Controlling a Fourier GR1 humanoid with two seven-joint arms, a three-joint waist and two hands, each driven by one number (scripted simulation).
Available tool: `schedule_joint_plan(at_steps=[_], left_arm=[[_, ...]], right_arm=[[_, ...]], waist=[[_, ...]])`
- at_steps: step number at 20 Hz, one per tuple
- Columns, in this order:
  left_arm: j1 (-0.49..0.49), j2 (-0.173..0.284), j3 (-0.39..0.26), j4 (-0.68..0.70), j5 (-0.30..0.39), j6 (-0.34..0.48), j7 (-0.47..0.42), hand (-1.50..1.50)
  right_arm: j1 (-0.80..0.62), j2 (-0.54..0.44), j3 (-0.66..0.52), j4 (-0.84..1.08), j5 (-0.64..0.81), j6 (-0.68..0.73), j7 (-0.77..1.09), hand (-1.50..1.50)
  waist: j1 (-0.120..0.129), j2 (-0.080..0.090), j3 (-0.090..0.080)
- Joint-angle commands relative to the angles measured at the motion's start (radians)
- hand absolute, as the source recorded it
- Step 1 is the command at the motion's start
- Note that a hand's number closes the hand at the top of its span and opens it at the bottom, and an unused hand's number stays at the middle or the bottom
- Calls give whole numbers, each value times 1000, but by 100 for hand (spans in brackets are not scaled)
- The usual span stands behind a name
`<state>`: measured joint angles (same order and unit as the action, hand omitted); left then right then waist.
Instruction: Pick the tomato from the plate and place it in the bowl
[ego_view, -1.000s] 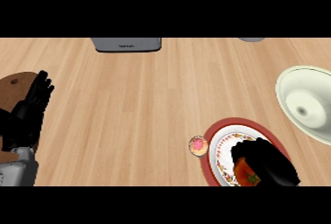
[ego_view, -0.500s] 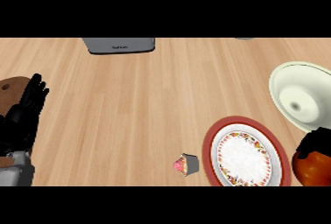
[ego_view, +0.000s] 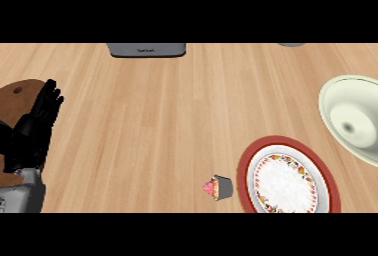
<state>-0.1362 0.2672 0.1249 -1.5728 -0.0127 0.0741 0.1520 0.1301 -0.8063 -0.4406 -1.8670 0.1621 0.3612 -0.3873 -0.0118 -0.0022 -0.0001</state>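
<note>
A red-rimmed plate (ego_view: 289, 176) with a patterned white centre lies at the lower right, with nothing on it. The cream bowl (ego_view: 355, 117) sits at the right edge, partly cut off, and shows nothing inside. No tomato is in view. My left hand (ego_view: 33, 127) rests open at the left edge with its fingers pointing up. My right hand shows nowhere in the head view.
A small pink cupcake (ego_view: 216, 187) lies tipped on its side just left of the plate. A grey appliance (ego_view: 146, 49) stands at the top edge. A brown board (ego_view: 16, 95) lies behind my left hand. A grey object (ego_view: 292, 44) peeks in at the top right.
My right hand, curled on the red tomato, rose off the plate, went right and left the view. The cupcake tipped over and shifted left of the plate. The view barely moved.
</note>
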Motion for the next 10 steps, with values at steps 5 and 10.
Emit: schedule_joint_plan(at_steps=[5,10], left_arm=[[-66,10,8,27,3,-27,15,0],[-53,-19,1,39,-20,-10,-12,0]], right_arm=[[-301,-36,95,430,59,23,-96,150],[-419,61,206,585,190,-59,-163,150]], waist=[[37,10,1],[27,6,0]])
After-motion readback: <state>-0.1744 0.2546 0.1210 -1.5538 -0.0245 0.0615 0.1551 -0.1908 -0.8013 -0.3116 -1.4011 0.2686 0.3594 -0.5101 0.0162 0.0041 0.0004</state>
